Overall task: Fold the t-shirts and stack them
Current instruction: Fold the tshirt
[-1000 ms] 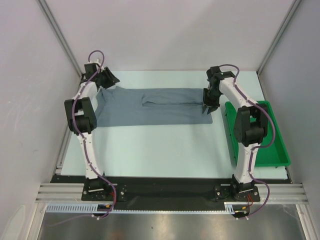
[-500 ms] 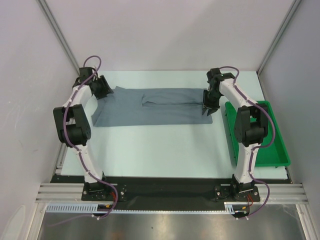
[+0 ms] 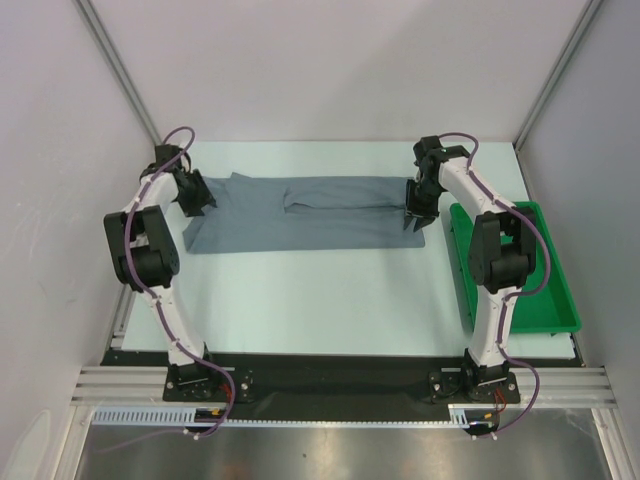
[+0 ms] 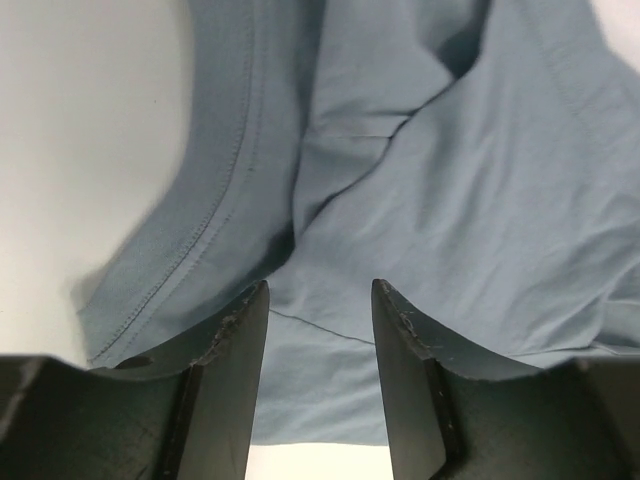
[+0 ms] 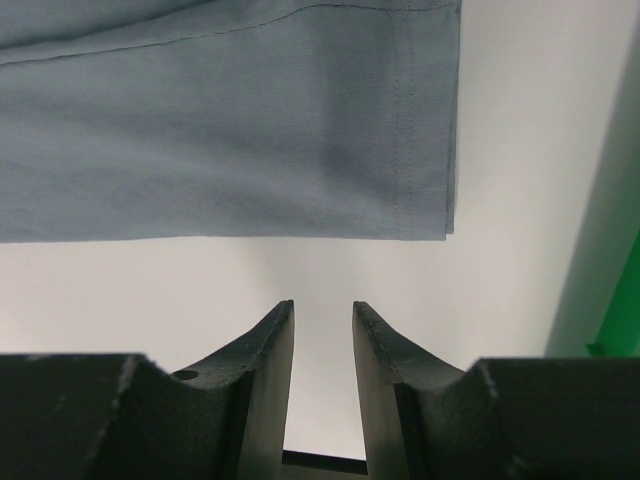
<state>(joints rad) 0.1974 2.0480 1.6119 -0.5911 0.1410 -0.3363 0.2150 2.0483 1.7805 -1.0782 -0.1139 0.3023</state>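
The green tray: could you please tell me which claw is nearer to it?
Right. The right claw sits just left of the green tray, at the right end of the t-shirt; the left claw is far off at its left end.

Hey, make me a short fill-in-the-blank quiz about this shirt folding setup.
The t-shirt lies on the ___. The tray beside the right arm is coloured ___. The right gripper is open, with ___ between its fingers. The left gripper hovers open above the ___.
Missing words: table; green; nothing; t-shirt.
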